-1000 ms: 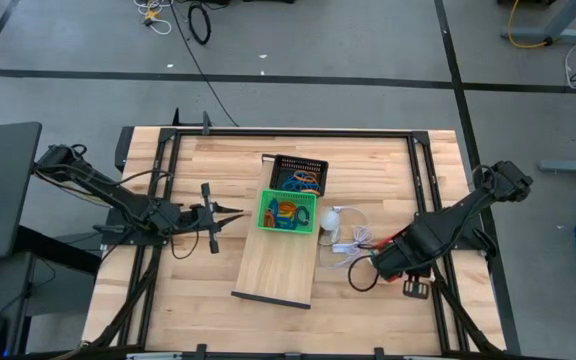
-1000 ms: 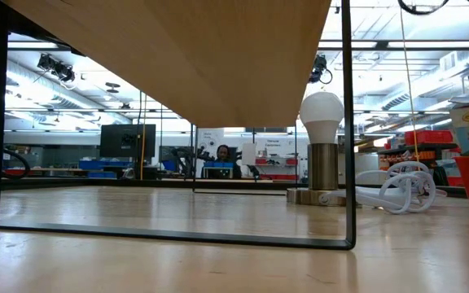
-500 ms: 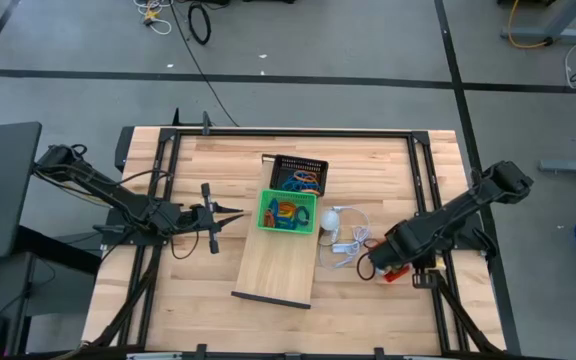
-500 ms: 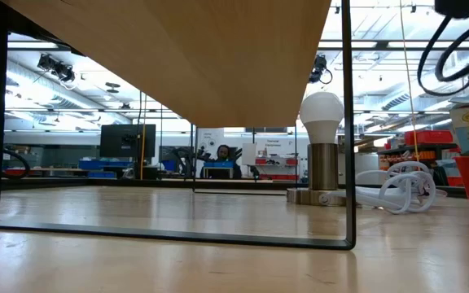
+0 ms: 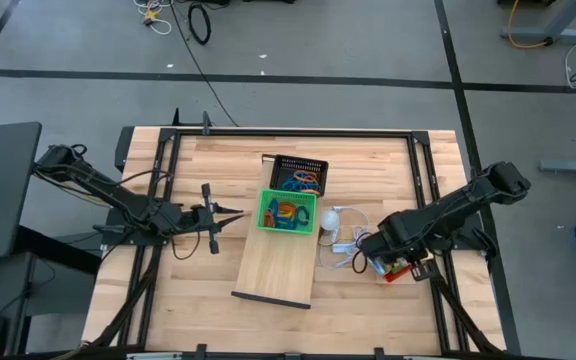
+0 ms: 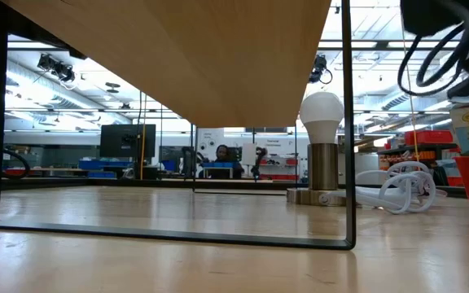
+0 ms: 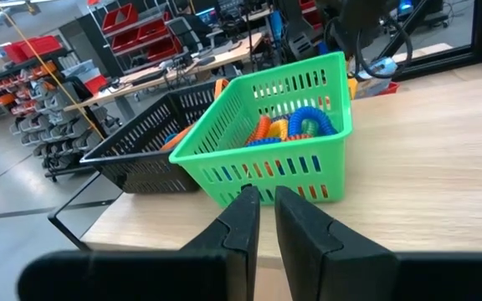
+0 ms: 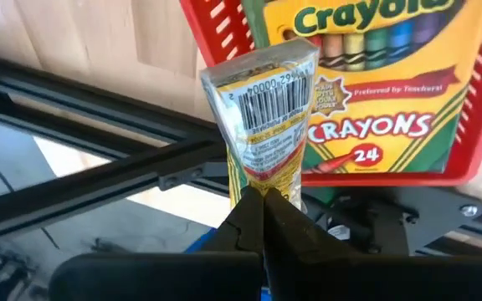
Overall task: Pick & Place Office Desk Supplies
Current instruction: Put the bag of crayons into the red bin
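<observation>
Crayons packet [image 8: 264,117], light and crinkly, hangs pinched by its end in the right hand [image 8: 262,205] over the red tray [image 8: 224,42]; left hand [image 7: 262,213] waits nearly closed, empty

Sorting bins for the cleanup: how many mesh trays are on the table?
3. The black tray sits at the wooden board's far end, the green tray just in front of it on the board, and the red tray lies under the right arm, mostly hidden from above.

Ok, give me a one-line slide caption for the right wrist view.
Right gripper shut on a small wrapped crayon pack, held above the red mesh tray holding a Crayola box.
</observation>
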Robot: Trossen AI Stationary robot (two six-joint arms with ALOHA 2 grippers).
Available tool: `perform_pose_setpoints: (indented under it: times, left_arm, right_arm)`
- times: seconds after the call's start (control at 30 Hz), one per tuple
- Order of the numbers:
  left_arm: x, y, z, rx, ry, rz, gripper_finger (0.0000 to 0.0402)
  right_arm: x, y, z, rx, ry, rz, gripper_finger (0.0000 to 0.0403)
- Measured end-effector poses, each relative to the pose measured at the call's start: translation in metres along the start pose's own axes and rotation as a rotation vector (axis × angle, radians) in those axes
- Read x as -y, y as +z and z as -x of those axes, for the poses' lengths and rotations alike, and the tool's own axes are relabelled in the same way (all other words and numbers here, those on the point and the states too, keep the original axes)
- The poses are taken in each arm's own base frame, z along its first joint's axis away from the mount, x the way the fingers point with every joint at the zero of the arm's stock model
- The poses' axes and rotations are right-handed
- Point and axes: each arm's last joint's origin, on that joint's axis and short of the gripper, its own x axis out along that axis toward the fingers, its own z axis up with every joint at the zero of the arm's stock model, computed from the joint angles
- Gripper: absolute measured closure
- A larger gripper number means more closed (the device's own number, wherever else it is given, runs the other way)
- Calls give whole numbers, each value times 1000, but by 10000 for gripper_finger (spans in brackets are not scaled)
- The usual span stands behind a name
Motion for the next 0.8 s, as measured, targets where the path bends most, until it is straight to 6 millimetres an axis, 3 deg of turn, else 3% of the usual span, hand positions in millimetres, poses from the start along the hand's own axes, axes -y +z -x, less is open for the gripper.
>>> perform_pose_setpoints:
  times: [0.27,0.8]
  left_arm:
    - [0,-1,0,-10,-2,13,351]
    - [0,-1,0,-11,-2,24,351]
  right_arm:
    - [12,13,-11,-106,23,75,403]
    - [9,22,-12,-7,86,252,403]
